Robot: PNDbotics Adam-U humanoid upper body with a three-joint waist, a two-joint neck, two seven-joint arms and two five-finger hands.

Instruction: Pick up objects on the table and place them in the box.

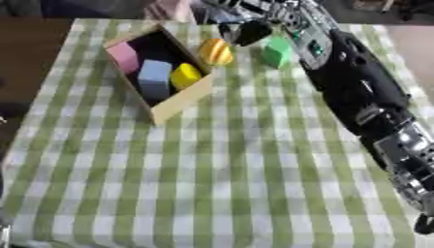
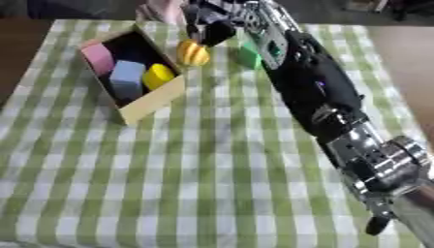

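Trouble is most likely to come from the crowding at the far end of the green-and-white checked tablecloth [image 1: 212, 184], where we are reaching with our right hand [image 1: 247, 33]. Its dark fingers are hanging above and between the orange ribbed rounded block [image 1: 215, 51] and the green block [image 1: 276, 51]. We cannot tell how far the fingers are opened, nor whether they are already touching the orange block; they are not touching the green one, and they are not visibly holding anything. Our left hand is not showing in either view.

The shallow wooden box [image 1: 182, 104] is lying askew just beside the orange block, its near wall almost touching it. Inside we are seeing a pink block [image 1: 124, 56], a pale blue block [image 1: 154, 76] and a yellow rounded block [image 1: 185, 75], so we judge the task partly done, with two blocks remaining outside.

The rounded orange block is looking prone to rolling, so a glancing finger could send it against the box wall or off toward the far edge. While closing on one block, we are risking a nudge to the other, since they are sitting near each other. Our forearm is also crossing low over the cloth, so a careless sweep toward the box could be shoving the box or dragging the cloth.
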